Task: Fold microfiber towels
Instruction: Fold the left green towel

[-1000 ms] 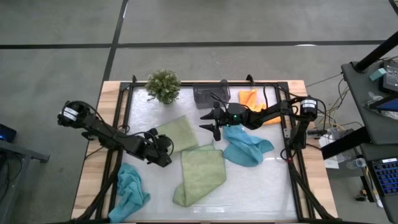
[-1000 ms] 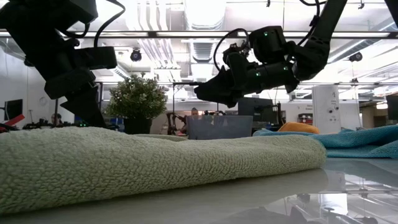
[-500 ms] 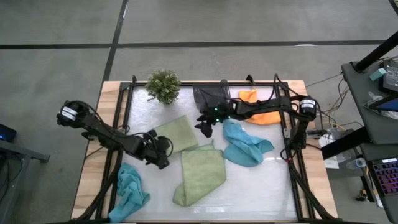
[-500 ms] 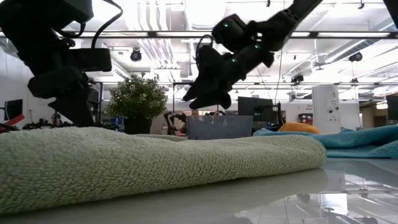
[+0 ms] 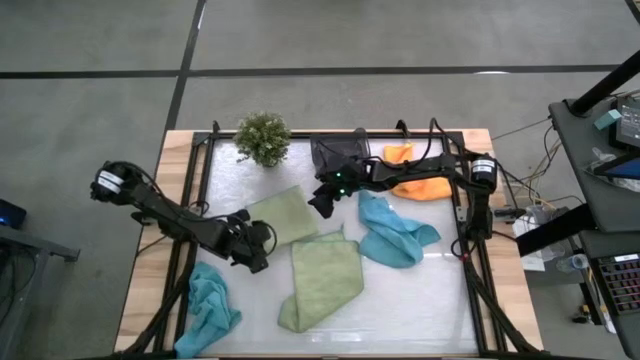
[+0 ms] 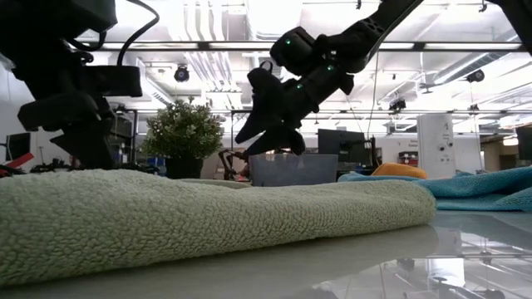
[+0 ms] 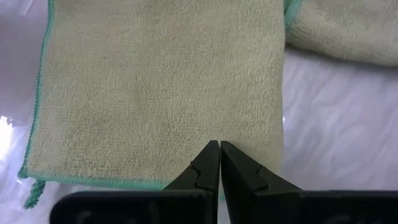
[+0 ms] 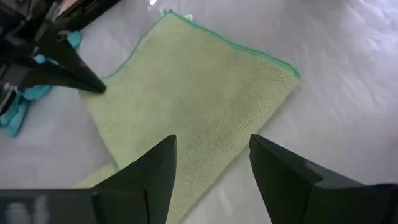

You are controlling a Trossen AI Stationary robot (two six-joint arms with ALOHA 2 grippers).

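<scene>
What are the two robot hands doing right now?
Left hand: closed, empty, over the flat green towel.
Right hand: open, holding nothing.

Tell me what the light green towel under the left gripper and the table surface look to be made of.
Light green towel: soft microfiber-like cloth, matte, with a fine nubby pile and a stitched teal edge. Table surface: probably a hard, glossy white sheet, glass or plastic; it mirrors the ceiling lights in the low view.
</scene>
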